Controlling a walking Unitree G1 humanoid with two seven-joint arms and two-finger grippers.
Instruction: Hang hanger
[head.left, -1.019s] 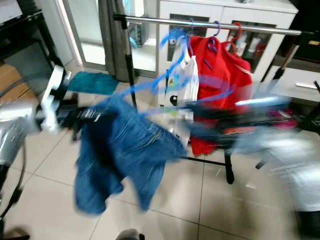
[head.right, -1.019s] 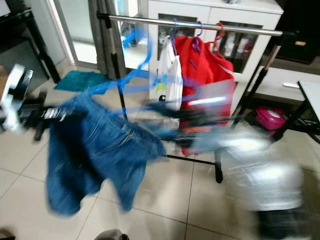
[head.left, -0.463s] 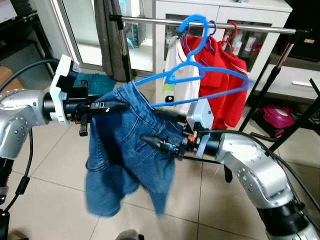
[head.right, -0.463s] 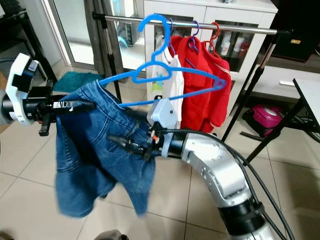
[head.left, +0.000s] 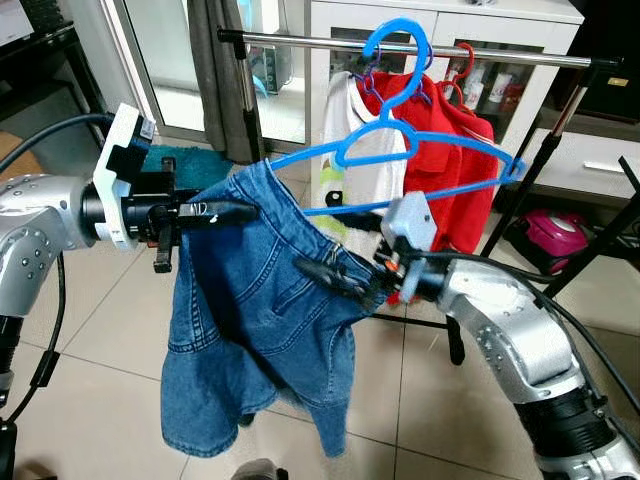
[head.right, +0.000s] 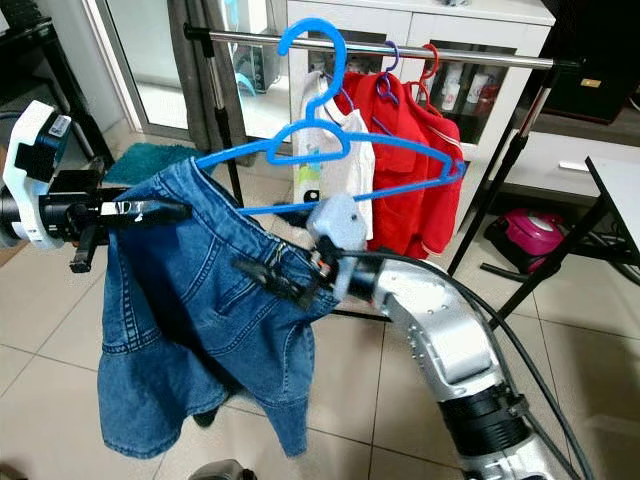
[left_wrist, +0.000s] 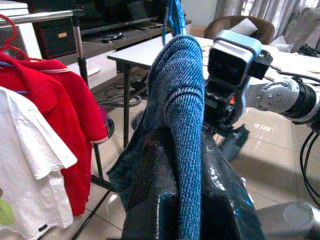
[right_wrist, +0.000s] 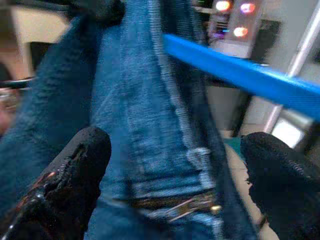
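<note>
Tiled floor w/ a steel garment rail in front of a white cabinet; red shirt and white shirt hang on the rail. We note the blue hanger held up just below the rail, hook near it, not seen resting on it. Denim shorts drape from the hanger. Left gripper: fingers closed on the shorts' waistband at the hanger's left end. Right gripper: fingers spread apart in wrist view, denim between them.
</note>
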